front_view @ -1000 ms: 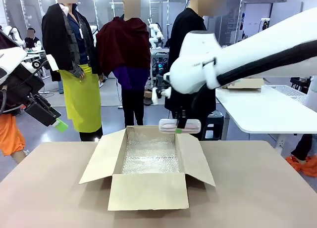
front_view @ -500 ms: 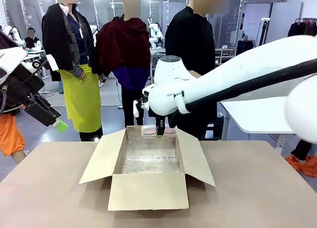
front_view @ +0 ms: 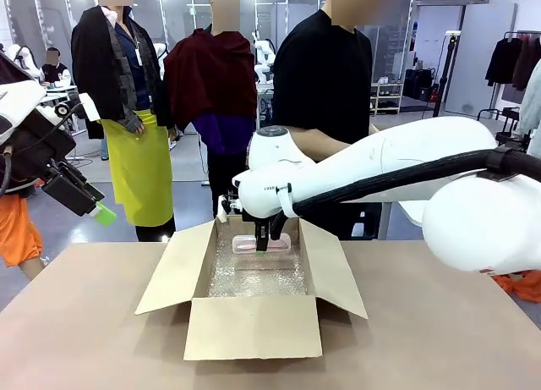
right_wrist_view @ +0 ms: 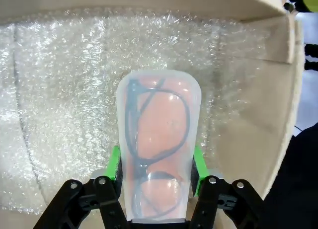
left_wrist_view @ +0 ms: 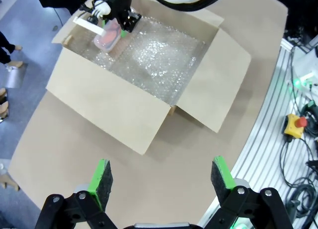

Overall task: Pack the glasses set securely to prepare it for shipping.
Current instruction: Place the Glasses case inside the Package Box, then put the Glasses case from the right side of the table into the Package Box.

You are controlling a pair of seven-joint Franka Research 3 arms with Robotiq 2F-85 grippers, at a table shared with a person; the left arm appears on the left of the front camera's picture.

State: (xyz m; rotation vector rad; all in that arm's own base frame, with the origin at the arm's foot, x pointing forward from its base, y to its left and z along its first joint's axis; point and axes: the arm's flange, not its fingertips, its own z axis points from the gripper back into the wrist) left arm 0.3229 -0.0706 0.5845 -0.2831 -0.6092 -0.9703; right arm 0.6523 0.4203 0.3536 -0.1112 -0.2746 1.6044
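My right gripper [front_view: 264,242] is shut on the pale pink glasses case [front_view: 262,243] and holds it inside the open cardboard box [front_view: 254,326], near the far wall, just above the bubble wrap lining [front_view: 254,276]. In the right wrist view the pink case [right_wrist_view: 158,144] sits between the green pads [right_wrist_view: 115,164], dark-framed glasses showing through its clear lid. From the left wrist view the same pink case [left_wrist_view: 108,34] hangs at the box's far corner. My left gripper [left_wrist_view: 161,177] is open and empty, high above the table's left side; its green pad [front_view: 105,214] shows at the left. The mint green case is out of view.
A person in black [front_view: 325,85] stands just behind the box at the far edge of the table [front_view: 439,322]. The box flaps [front_view: 173,267] spread outward on both sides. A red emergency stop button [left_wrist_view: 297,122] and cables lie beyond the table edge.
My right arm has swung left and down, carrying the pink case from above the box's right flap into the box, close over the bubble wrap. The left arm has stayed put.
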